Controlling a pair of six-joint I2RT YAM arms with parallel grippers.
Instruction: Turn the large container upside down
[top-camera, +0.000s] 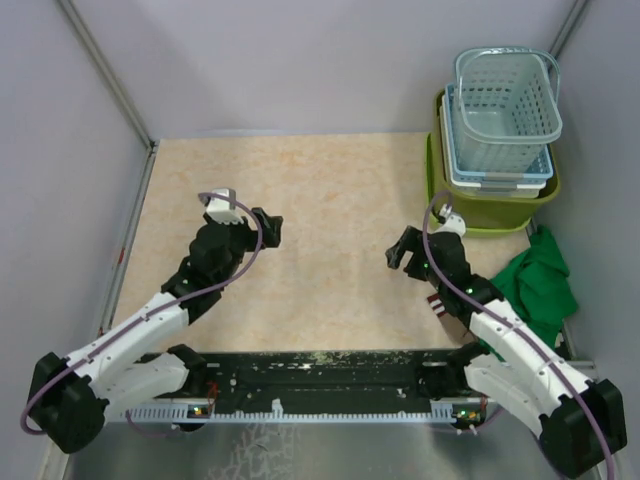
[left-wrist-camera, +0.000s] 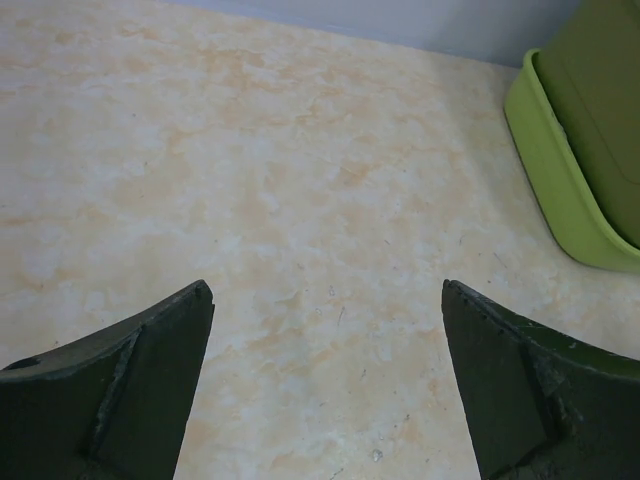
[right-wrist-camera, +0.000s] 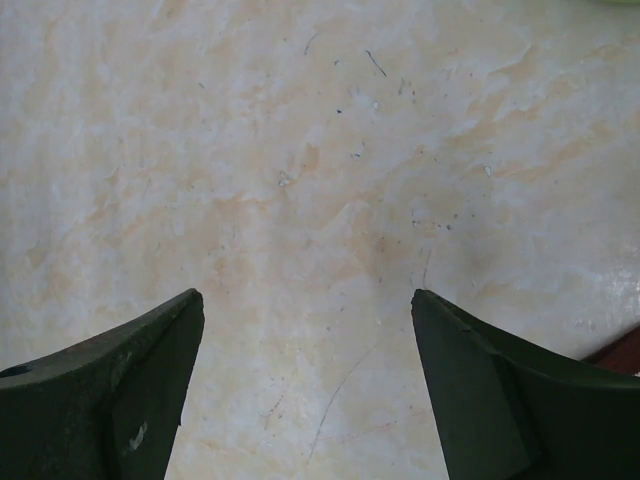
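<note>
Marbled beige table (top-camera: 330, 190), grey-walled bay: large container (top-camera: 480, 223) stood upright at the far right corner, opening upward.

Lime-green tub with rolled rim. An olive-green basket (top-camera: 439, 120) sat nested inside it, holding a stack of pale perforated baskets, the topmost pale blue basket (top-camera: 505, 105) with a handle. A green cloth (top-camera: 538, 285) lay near its front, by the right arm. Right gripper (top-camera: 397, 250) and left gripper (top-camera: 270, 228) hung over bare tabletop, well apart from the tub, fingers spread and holding nothing.
</note>
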